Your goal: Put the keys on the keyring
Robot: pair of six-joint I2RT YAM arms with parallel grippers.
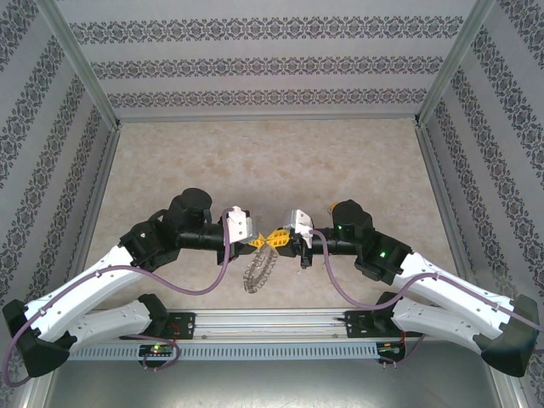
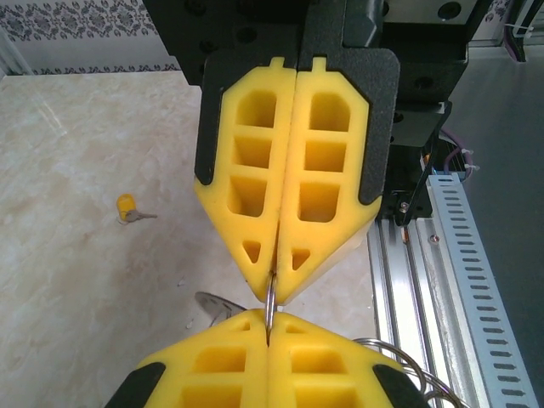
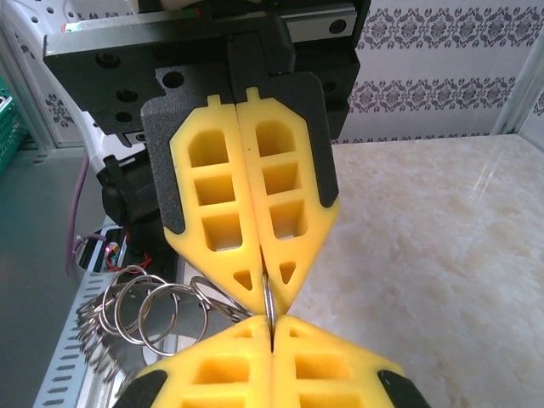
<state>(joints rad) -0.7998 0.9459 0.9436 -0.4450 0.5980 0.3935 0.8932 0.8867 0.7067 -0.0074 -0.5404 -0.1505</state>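
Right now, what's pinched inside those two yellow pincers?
One thin wire loop of the keyring, pinched by left pincer and right pincer. The stretch inside their grip is covered.

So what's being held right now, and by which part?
The keyring: the left gripper and the right gripper both pinch one thin wire at its edge, tip to tip.

The fingers of the left gripper (image 2: 268,323) and of the right gripper (image 2: 274,285) are bright yellow with black backs. The arms (image 1: 85,293) behind them are white with black joints, and a purple cable (image 1: 223,263) runs along them. The keyring (image 3: 149,314) is shiny silver-grey and the small key (image 2: 127,206) has a yellow-orange head, while the table (image 1: 272,161) is beige with a pale marble pattern and the walls (image 1: 272,64) are white with dark flowery bands.
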